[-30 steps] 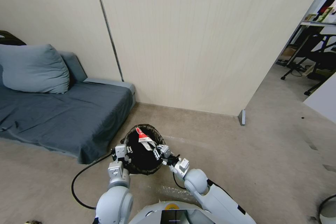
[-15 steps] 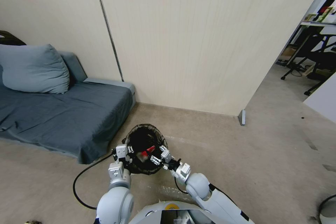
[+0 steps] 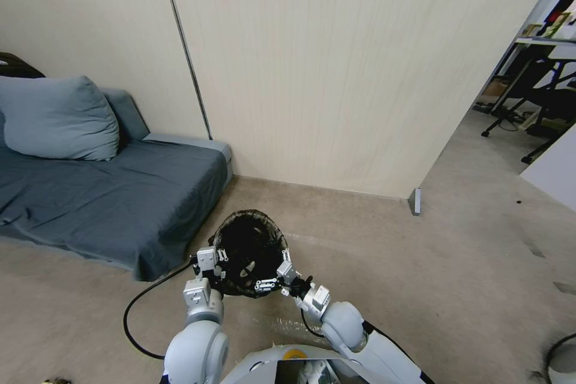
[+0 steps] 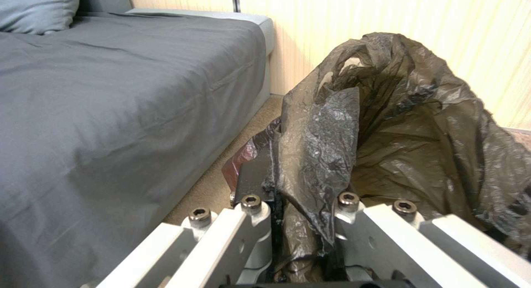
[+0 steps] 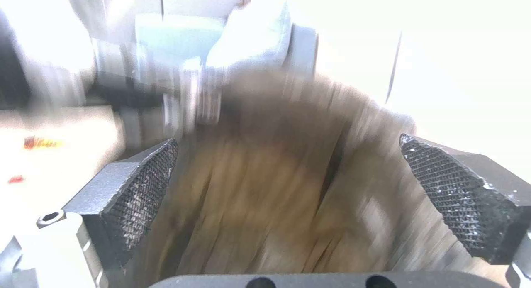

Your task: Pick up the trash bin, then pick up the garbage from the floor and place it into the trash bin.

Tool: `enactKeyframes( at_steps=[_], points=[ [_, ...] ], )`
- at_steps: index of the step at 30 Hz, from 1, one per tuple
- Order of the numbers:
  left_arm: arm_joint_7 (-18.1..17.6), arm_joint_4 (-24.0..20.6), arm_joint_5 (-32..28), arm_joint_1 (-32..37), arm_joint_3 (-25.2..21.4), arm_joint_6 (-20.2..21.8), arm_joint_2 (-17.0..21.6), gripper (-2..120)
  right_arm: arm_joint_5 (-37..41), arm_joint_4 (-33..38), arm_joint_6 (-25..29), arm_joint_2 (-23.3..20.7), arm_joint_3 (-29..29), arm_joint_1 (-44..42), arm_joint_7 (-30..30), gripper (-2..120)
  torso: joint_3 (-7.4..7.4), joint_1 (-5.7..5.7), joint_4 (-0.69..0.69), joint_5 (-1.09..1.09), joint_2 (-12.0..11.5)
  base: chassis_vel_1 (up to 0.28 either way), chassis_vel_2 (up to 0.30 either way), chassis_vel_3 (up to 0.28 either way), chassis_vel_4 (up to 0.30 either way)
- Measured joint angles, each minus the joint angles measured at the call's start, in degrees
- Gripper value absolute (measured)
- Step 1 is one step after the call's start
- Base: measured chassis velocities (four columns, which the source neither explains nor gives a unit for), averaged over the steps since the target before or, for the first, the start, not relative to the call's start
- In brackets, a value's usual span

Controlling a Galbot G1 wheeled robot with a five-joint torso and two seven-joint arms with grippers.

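The trash bin (image 3: 249, 239), lined with a crinkled black bag, hangs just in front of me beside the sofa. My left gripper (image 3: 210, 265) is shut on its near-left rim. In the left wrist view its fingers (image 4: 252, 178) pinch the folded bag (image 4: 398, 126). My right gripper (image 3: 272, 271) hovers open over the bin's near-right rim, and its meshed pads (image 5: 145, 184) stand wide apart with nothing between them. A pale scrap of garbage (image 3: 243, 272) shows dimly inside the bin. A small piece of litter (image 3: 56, 380) lies on the floor at the near left.
A grey sofa (image 3: 108, 198) with a pillow (image 3: 57, 120) stands close on the left, and a panelled wall (image 3: 336, 84) is behind the bin. A black cable (image 3: 137, 306) loops on the carpet. Desk and chair legs (image 3: 534, 108) stand at the far right. Open carpet lies to the right.
One second ago my right gripper held a red-white packet over the bin. It opened, the packet dropped inside, and the gripper drew back toward the near rim. The left gripper stayed put.
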Motion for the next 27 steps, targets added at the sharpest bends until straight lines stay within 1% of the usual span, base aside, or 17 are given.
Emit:
enactKeyframes(
  at_steps=[1,2,5,6,9,12,13,14,15,16,17,18,20,22,27],
  points=[
    [0.0,0.1,0.0,0.0,-0.2,-0.1,0.0,7,-0.5,1.8,0.0,0.4,1.3,-0.8,0.1,100,0.00,0.00,0.00,0.01,0.0,0.000,0.000,0.000,0.000],
    [0.0,0.1,0.0,0.0,-0.2,-0.1,0.0,7,-0.5,1.8,0.0,0.4,1.3,-0.8,0.1,100,0.00,0.00,0.00,0.01,0.0,0.000,0.000,0.000,0.000],
    [0.0,0.4,0.2,0.1,-0.7,-0.4,0.0,7,-4.0,7.5,0.0,3.5,7.8,-4.5,1.4,100,0.00,0.00,0.00,0.00,0.0,0.000,0.000,0.000,0.000],
    [0.0,0.4,0.2,0.1,-0.7,-0.4,0.0,7,-4.0,7.5,0.0,3.5,7.8,-4.5,1.4,100,0.00,0.00,0.00,0.00,0.0,0.000,0.000,0.000,0.000],
    [-0.1,0.4,0.0,0.1,-1.3,-0.5,0.0,7,-6.1,11.8,0.0,7.4,14.4,-9.1,4.0,100,0.00,0.00,-0.01,-0.01,0.0,0.000,0.000,0.000,0.000],
    [-0.1,0.4,-0.2,0.0,-1.4,-0.5,0.0,7,-6.4,12.3,-0.1,8.0,15.2,-9.9,4.7,100,0.00,0.00,-0.01,-0.01,0.0,0.000,0.000,0.000,0.000],
    [-0.1,0.4,-0.6,-0.2,-2.3,-0.7,0.0,7,-7.4,13.9,-0.9,10.7,17.6,-13.5,9.3,100,0.00,0.00,-0.04,-0.01,0.0,0.000,0.000,0.000,0.000],
    [-0.1,0.4,-0.6,-0.2,-2.3,-0.7,0.0,7,-7.4,13.9,-0.9,10.7,17.6,-13.5,9.3,100,0.00,0.00,-0.04,-0.01,0.0,0.000,0.000,0.000,0.000],
    [-0.1,0.4,-0.8,-0.3,-2.7,-0.9,-0.1,7,-7.9,14.0,-1.1,11.8,18.3,-14.7,11.2,100,0.00,0.00,0.03,-0.01,0.0,0.000,0.000,0.000,0.000],
    [-0.1,0.4,-1.1,-0.3,-3.4,-1.0,0.0,7,-9.2,13.8,-1.2,13.5,19.2,-16.9,13.5,100,0.00,0.00,-0.02,0.01,0.0,0.000,0.000,0.000,0.000],
    [-0.1,0.2,-1.5,-0.3,-3.7,-1.0,0.1,7,-10.2,13.6,-1.4,14.8,20.1,-18.4,14.6,100,0.00,0.00,0.00,-0.02,0.0,0.000,0.000,0.000,0.000],
    [-0.1,0.2,-1.5,-0.3,-3.7,-1.0,0.1,7,-10.2,13.6,-1.4,14.8,20.1,-18.4,14.6,100,0.00,0.00,0.00,-0.02,0.0,0.000,0.000,0.000,0.000],
    [-0.1,0.0,-1.8,-0.4,-4.0,-1.0,0.1,7,-11.4,13.1,-1.8,17.0,20.8,-20.4,16.0,100,0.00,0.00,-0.01,0.01,0.0,0.000,0.000,0.000,0.000],
    [-0.2,0.0,-2.0,-0.4,-4.1,-1.0,0.2,7,-13.0,12.4,-2.2,19.3,21.4,-21.7,17.5,100,0.00,0.00,-0.01,-0.01,0.0,0.000,0.000,0.000,0.000],
    [-0.2,0.0,-3.0,-0.5,-3.8,-1.0,0.4,7,-14.8,10.4,-1.6,21.3,22.1,-21.5,18.8,100,0.00,0.00,0.00,0.00,0.0,0.000,0.000,0.000,0.000]
  ],
)
